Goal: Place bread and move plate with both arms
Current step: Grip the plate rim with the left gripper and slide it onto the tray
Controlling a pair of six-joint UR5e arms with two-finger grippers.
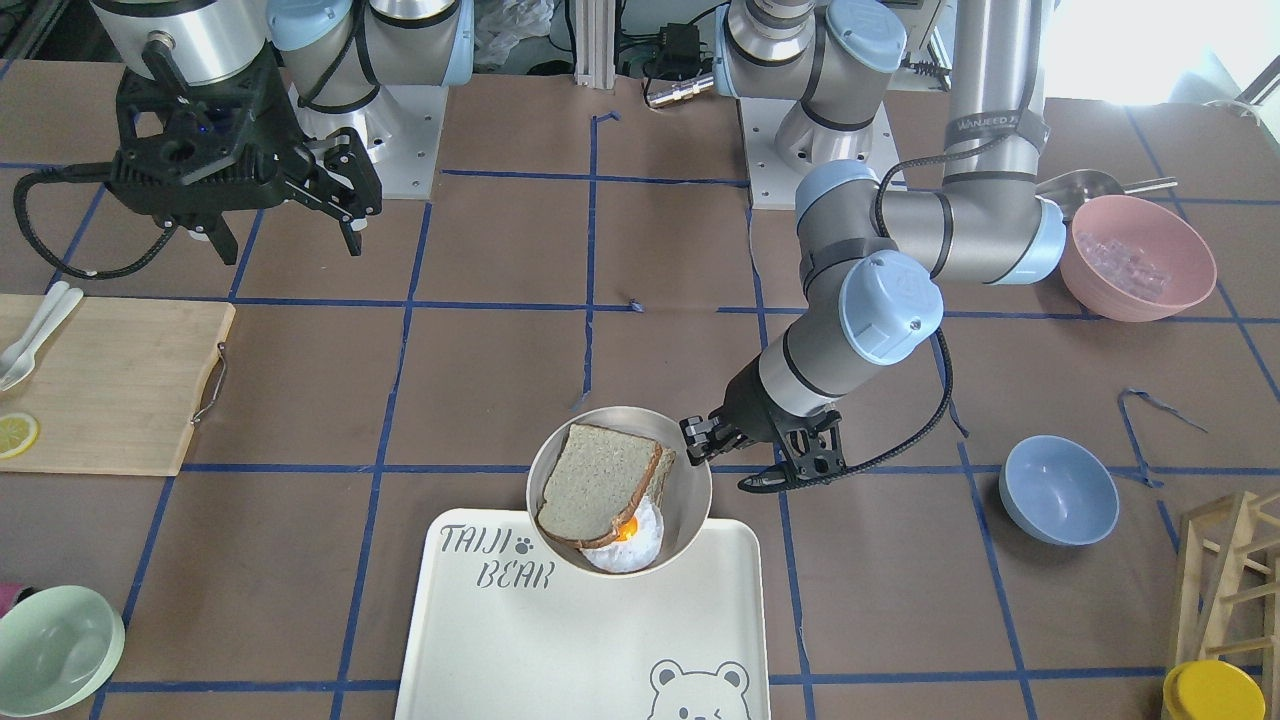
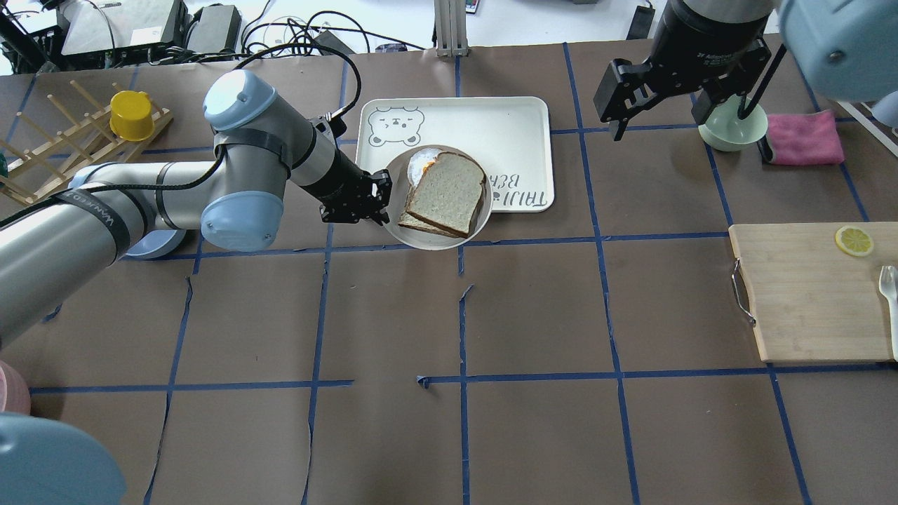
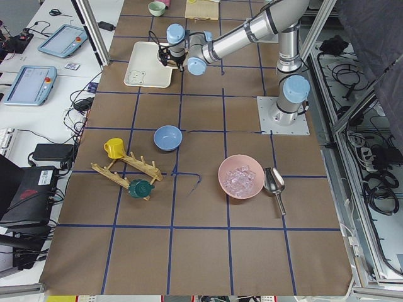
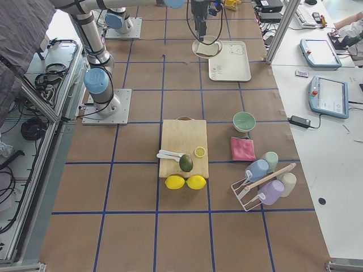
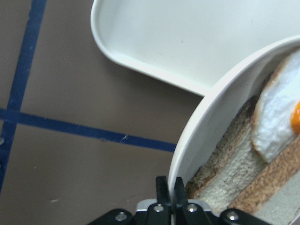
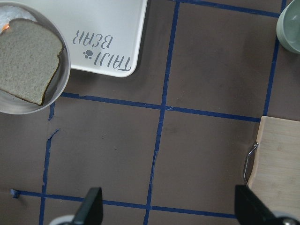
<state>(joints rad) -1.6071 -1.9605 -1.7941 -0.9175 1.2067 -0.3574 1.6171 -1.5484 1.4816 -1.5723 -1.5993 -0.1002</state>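
The bread (image 1: pixel 598 480), a large slice with pale grey crumb and dark crust, lies in the cream plate (image 1: pixel 698 478) on top of a fried egg (image 1: pixel 630 545) and another slice. It also shows in the overhead view (image 2: pixel 446 191) and in the right wrist view (image 6: pixel 28 65). My left gripper (image 1: pixel 690 432) is shut on the plate's rim (image 5: pixel 211 117); its fingers (image 5: pixel 162 190) pinch the edge. The plate (image 2: pixel 435 243) overlaps the corner of the bear tray (image 2: pixel 505 119). My right gripper (image 1: pixel 285 235) is open and empty, well above the table and away from the plate.
A wooden cutting board (image 2: pixel 807 294) with a lemon slice (image 2: pixel 854 240) lies on my right. A pale green bowl (image 2: pixel 729 130) and a pink cloth (image 2: pixel 803 137) sit under my right arm. A blue bowl (image 1: pixel 1058 490), a pink bowl (image 1: pixel 1135 255) and a wooden rack (image 2: pixel 42 154) are on my left.
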